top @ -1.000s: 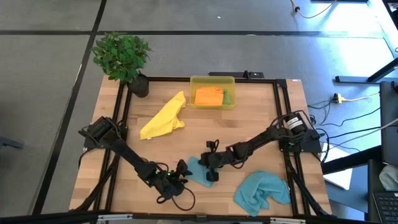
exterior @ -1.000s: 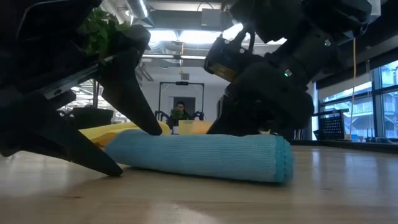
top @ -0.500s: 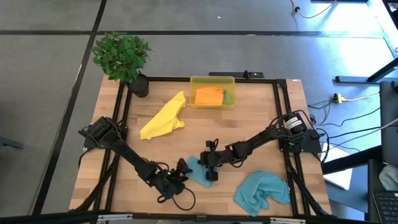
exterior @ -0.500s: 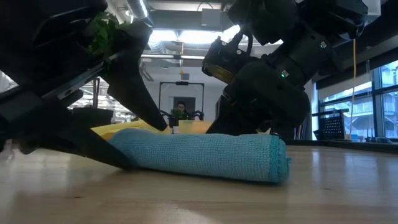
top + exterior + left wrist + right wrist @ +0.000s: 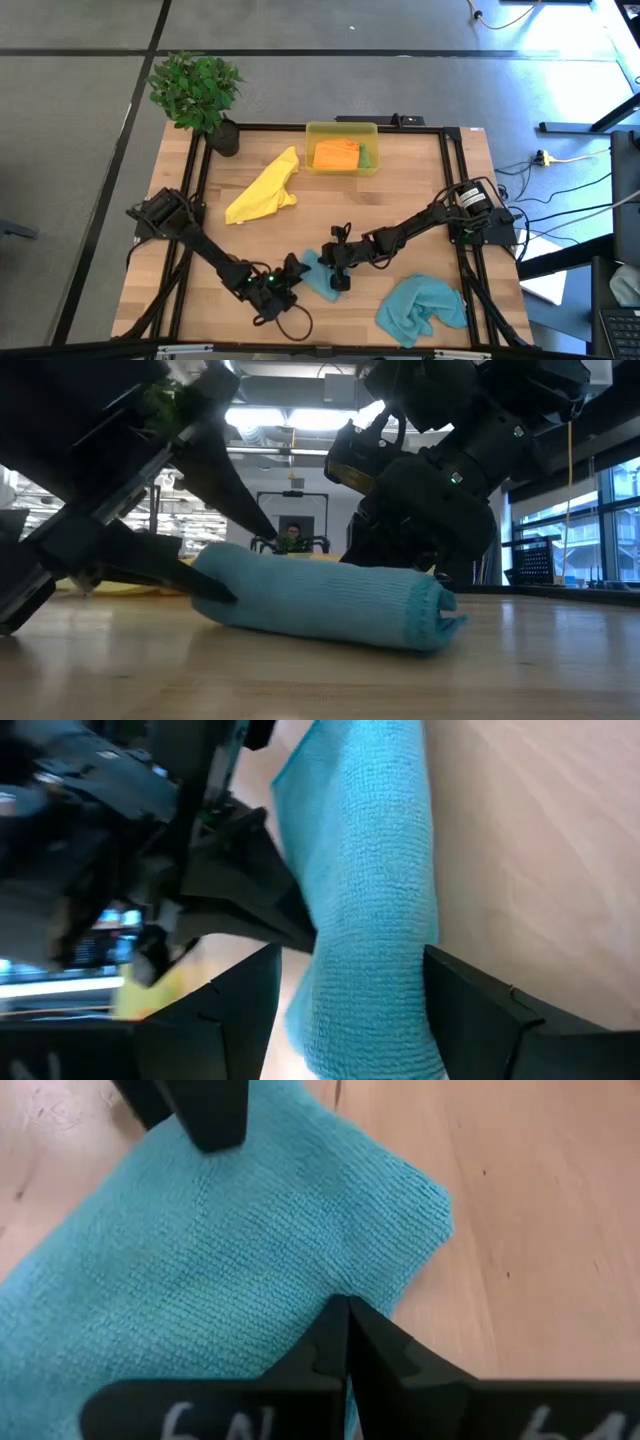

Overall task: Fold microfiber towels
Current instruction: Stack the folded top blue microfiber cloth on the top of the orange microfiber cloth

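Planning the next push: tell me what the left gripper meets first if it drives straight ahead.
Most likely the folded teal towel, already lying between the left gripper's open fingers. Behind it sits the right gripper, though depth there is unclear.

Teal towel (image 5: 200,1250) soft ribbed microfiber cloth; table (image 5: 540,1230) smooth matt wood; bin (image 5: 342,133) translucent plastic

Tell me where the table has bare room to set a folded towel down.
Bare wood lies between the bin and the right arm, and left of the yellow towel. The front middle is crowded: both tools at the teal towel, the crumpled teal towel beside.
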You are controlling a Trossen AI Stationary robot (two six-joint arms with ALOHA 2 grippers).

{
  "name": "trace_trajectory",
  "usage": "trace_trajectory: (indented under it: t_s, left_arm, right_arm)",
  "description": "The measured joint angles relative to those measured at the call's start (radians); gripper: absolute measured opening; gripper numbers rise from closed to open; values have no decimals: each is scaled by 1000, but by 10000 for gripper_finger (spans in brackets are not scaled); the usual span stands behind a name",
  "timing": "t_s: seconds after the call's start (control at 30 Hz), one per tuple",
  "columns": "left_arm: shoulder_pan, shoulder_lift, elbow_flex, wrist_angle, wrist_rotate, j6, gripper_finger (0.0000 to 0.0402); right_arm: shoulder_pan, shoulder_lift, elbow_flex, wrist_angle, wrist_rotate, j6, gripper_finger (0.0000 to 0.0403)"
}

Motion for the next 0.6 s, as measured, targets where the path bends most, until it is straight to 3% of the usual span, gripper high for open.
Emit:
trace_trajectory:
  t_s: [0.13,0.33,0.6]
  left_arm:
    - [-25,3,-2,21,-55,36,224]
    - [-37,3,-2,24,-54,35,224]
    - [-28,-1,-1,27,57,1,223]
  right_arm:
    - [0,1,-1,0,-1,0,13]
    - [0,1,-1,0,-2,0,8]
    - [0,1,-1,1,-3,3,15]
